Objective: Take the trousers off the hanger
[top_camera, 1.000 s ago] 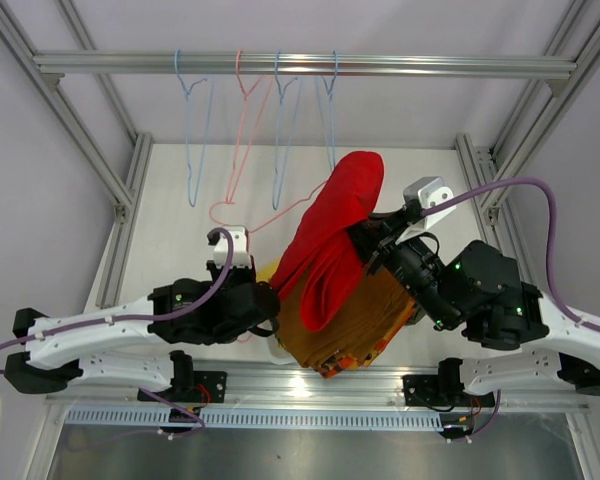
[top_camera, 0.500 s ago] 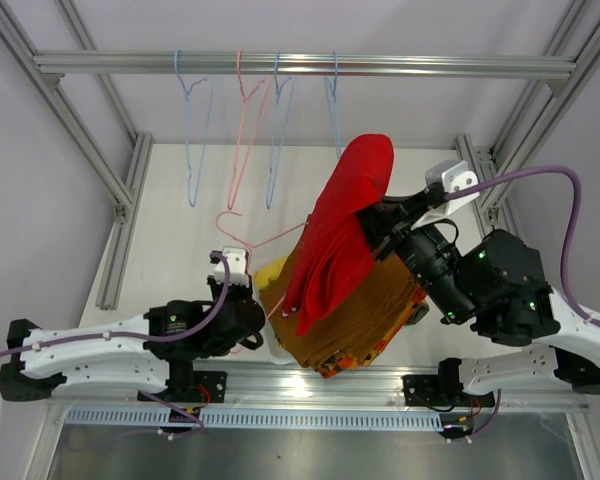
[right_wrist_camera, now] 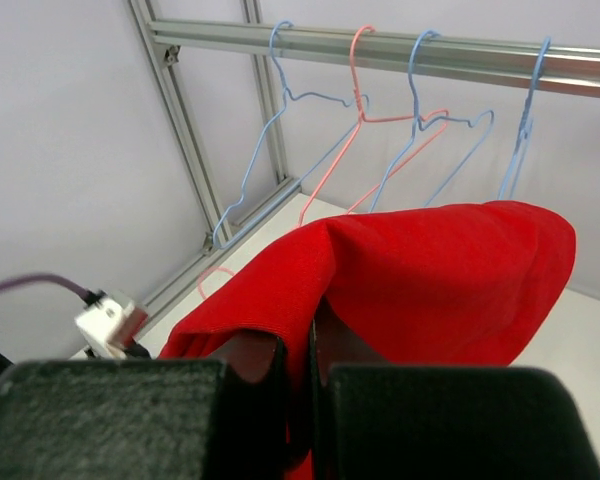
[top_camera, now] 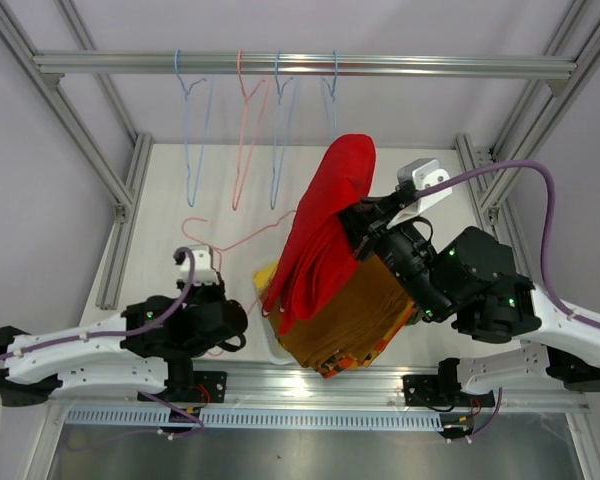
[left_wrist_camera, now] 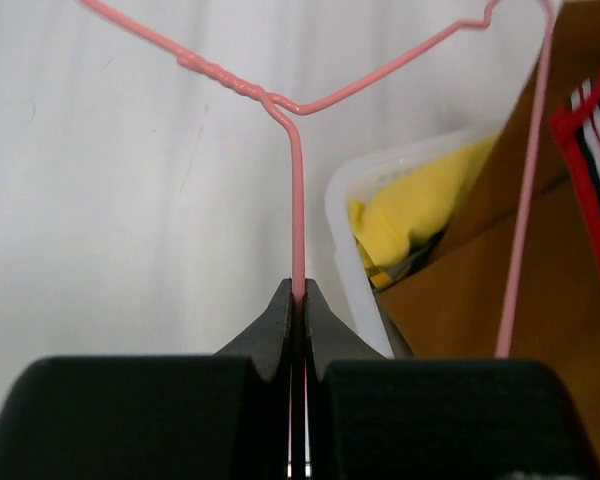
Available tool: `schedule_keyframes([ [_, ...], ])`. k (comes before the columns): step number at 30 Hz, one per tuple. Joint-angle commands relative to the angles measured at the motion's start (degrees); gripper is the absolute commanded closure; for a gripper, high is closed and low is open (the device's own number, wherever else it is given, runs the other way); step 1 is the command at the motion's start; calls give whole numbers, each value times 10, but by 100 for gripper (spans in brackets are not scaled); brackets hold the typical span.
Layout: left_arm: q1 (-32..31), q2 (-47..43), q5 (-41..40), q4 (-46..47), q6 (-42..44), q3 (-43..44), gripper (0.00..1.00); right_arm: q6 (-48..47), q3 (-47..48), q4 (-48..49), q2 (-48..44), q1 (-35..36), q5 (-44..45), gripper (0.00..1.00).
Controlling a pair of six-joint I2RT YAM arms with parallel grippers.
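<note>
The red trousers (top_camera: 325,225) hang folded in the air above the basket, and my right gripper (top_camera: 358,228) is shut on their fold (right_wrist_camera: 430,270); its fingertips (right_wrist_camera: 270,350) are partly buried in the cloth. My left gripper (top_camera: 217,290) is shut on a wire of the pink hanger (left_wrist_camera: 296,200), which lies low over the table (top_camera: 230,243). The hanger's right end reaches the edge of the red cloth in the top view. No cloth hangs on the wire seen in the left wrist view. Brown trousers (top_camera: 355,315), yellow trousers (left_wrist_camera: 420,215) and a red patterned pair (top_camera: 335,365) fill the white basket (left_wrist_camera: 350,250).
Three blue hangers (top_camera: 192,130) and a pink one (top_camera: 242,120) hang from the metal rail (top_camera: 430,66) at the back. Aluminium frame posts (top_camera: 115,200) stand on both sides of the white table (top_camera: 170,200). The basket (top_camera: 271,345) sits at the near edge between the arms.
My left gripper has drawn the pink hanger to the left and nearer. The right gripper swung the red trousers right and up, then back to the left.
</note>
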Motion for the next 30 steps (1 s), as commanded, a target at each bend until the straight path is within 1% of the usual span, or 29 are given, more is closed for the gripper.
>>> schedule_keyframes([
  [1,23,-4,-37,-157,-153,51,99,10,15,80,1,1,-13,100],
  [2,28,-1,-37,-210,-177,55,99,9,21,83,8,1,-16,100],
  [3,32,4,-37,-232,-223,59,99,9,25,84,11,1,-17,100],
  [6,42,24,-25,-270,-268,62,99,8,46,74,20,1,-23,100],
  [10,68,42,-8,-270,-291,57,99,12,57,64,13,2,-25,100],
  [15,69,20,-16,-270,-327,43,99,20,39,52,10,1,-26,100],
  [17,69,8,-21,-270,-327,47,99,23,28,55,16,1,-32,100],
  [21,73,-45,-25,-270,-322,60,99,44,18,63,40,-6,-55,100],
  [24,75,-81,-33,-270,-323,64,99,59,15,72,74,-13,-75,100],
  [30,77,-99,-41,-270,-302,82,99,86,41,84,151,-23,-116,100],
])
